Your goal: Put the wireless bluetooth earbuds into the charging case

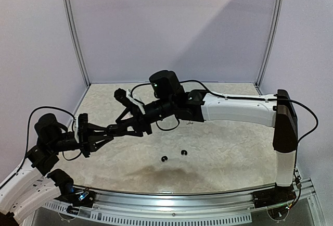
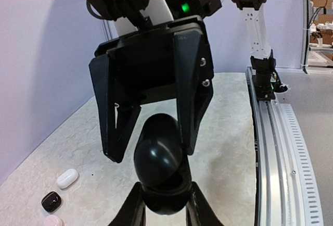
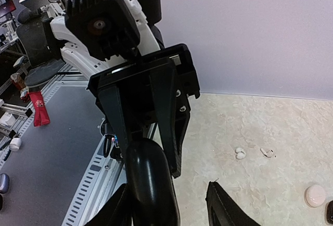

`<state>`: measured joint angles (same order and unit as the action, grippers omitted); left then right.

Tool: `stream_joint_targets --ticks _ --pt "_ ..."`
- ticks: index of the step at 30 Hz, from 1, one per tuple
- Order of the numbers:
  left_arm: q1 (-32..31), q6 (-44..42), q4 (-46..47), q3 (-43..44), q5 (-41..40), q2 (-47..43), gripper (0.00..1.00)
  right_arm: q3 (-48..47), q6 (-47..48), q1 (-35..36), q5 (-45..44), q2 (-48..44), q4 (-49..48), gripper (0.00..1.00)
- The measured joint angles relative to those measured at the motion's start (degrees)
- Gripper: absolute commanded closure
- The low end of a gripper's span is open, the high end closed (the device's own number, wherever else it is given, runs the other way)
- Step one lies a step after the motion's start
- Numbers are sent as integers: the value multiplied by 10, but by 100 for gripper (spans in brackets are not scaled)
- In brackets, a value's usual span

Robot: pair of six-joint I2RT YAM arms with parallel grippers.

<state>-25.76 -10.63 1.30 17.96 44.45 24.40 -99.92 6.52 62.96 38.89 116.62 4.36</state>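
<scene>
Black charging case [image 2: 158, 163] between left claw [image 2: 164, 208] and right claw [image 2: 152, 152]

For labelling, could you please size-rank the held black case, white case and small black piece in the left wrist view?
1. black case (nearest camera)
2-3. white case, black piece: nearly alike, unranked

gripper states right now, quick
left gripper: shut on the case
right gripper: open, jaws around the same case, not clamped
</scene>
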Motion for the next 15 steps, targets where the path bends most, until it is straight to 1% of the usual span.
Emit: stream_joint_targets --ticks 3,7,11,15 --pt "0 -10 -20 0 7 0 100 -2 -2 -1 -3 0 7 53" --pt "-2 -23 -33 0 16 0 100 -9 -12 -9 -11 0 16 53" --pt "-2 -23 -34 0 14 0 100 -9 -12 -11 -11 0 24 51" --pt "-2 1 -29 0 13 3 100 -9 -10 -12 -10 0 33 48"
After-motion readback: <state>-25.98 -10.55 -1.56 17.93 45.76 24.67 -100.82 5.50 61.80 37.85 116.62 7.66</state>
